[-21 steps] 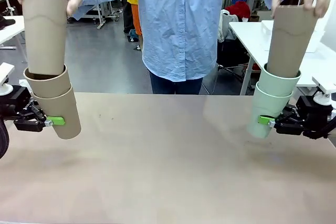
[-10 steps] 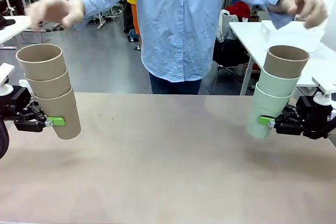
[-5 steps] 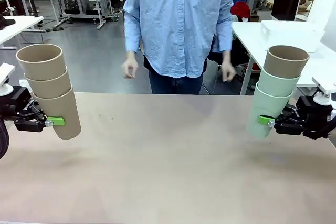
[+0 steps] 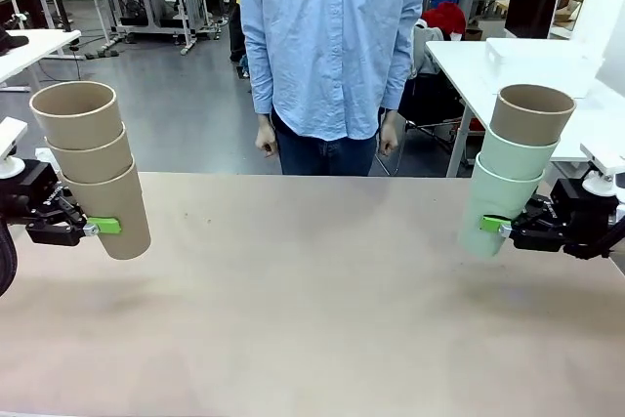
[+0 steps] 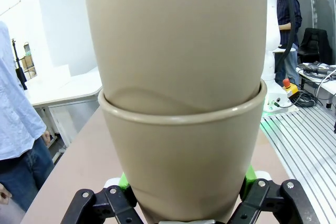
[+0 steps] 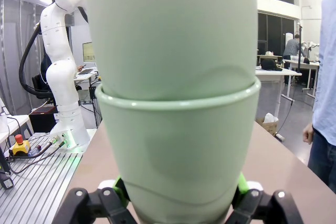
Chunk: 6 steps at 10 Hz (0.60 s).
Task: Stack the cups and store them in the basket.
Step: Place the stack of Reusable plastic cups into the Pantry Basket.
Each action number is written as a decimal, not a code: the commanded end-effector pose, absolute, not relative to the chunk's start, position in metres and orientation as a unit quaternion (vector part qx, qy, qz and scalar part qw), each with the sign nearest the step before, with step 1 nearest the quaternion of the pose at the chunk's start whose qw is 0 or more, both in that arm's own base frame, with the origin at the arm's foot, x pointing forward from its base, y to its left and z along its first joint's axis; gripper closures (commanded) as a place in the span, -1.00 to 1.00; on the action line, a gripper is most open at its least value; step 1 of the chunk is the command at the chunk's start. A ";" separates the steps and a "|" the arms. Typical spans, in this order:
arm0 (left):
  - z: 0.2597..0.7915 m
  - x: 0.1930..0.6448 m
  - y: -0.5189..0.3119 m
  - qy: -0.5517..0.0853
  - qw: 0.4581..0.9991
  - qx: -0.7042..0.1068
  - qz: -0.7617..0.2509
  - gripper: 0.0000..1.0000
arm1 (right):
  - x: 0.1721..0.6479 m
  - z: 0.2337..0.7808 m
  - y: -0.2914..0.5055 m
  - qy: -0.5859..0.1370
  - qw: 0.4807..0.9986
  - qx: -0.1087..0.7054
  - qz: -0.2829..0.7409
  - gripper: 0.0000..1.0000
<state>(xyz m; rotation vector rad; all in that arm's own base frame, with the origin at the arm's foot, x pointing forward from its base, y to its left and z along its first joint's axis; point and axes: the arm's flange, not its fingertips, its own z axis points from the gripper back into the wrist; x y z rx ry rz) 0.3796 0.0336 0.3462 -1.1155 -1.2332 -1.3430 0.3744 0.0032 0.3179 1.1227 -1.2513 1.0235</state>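
Left jaws are clamped on the bottom of a tan stack (image 4: 96, 171), right jaws on a mint stack (image 4: 504, 187) topped tan, both above the counter (image 4: 312, 310). A person (image 4: 332, 46) stands behind.

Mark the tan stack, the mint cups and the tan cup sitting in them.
Tan stack (image 4: 93, 161): front view, side wall of its middle cup.
Mint cups (image 4: 500, 192): front view, side wall of the lower cup.
Tan cup (image 4: 527, 130): front view, side wall just under its rim.
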 end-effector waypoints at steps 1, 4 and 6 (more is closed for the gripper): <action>0.352 0.377 0.032 -0.509 0.477 -0.456 -0.552 -0.70 | 0.375 0.322 0.003 -0.533 0.551 0.472 0.436 -0.70; 0.352 0.377 0.032 -0.509 0.477 -0.456 -0.552 -0.70 | 0.375 0.322 0.003 -0.533 0.551 0.472 0.436 -0.70; 0.352 0.377 0.032 -0.509 0.477 -0.456 -0.552 -0.70 | 0.375 0.322 0.003 -0.533 0.551 0.472 0.436 -0.70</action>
